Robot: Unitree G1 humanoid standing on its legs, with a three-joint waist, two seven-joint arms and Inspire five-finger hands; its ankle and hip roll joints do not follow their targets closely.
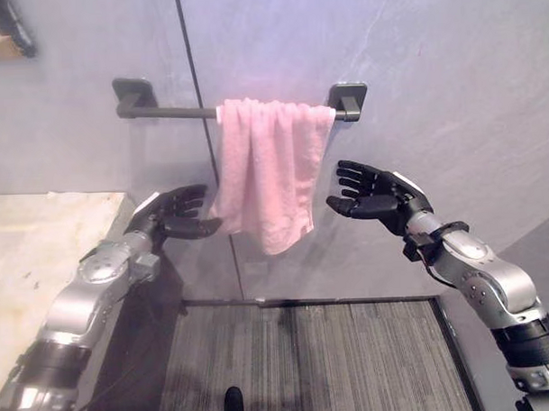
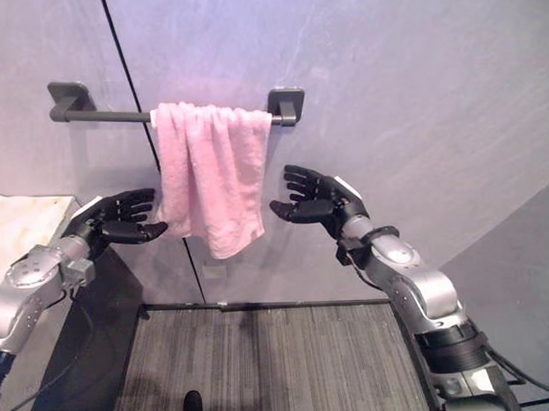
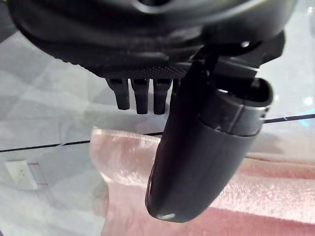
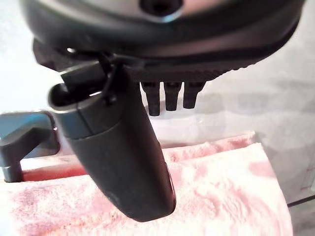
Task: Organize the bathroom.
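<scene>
Nearest, the left hand (image 1: pixel 177 214) and the right hand (image 1: pixel 375 196) are raised on either side of the towel (image 1: pixel 270 170), both spread wide with fingers straight and holding nothing; the left thumb tip is at the towel's lower left edge, possibly touching, while the right hand stands a little apart from its right edge; the towel lies between the palms, so closing inward would meet it, the left hand nearer; beyond, it hangs bunched over the bar (image 1: pixel 167 112) on the wall (image 1: pixel 432 65), its long axis vertical; the fold behind it is hidden.
</scene>
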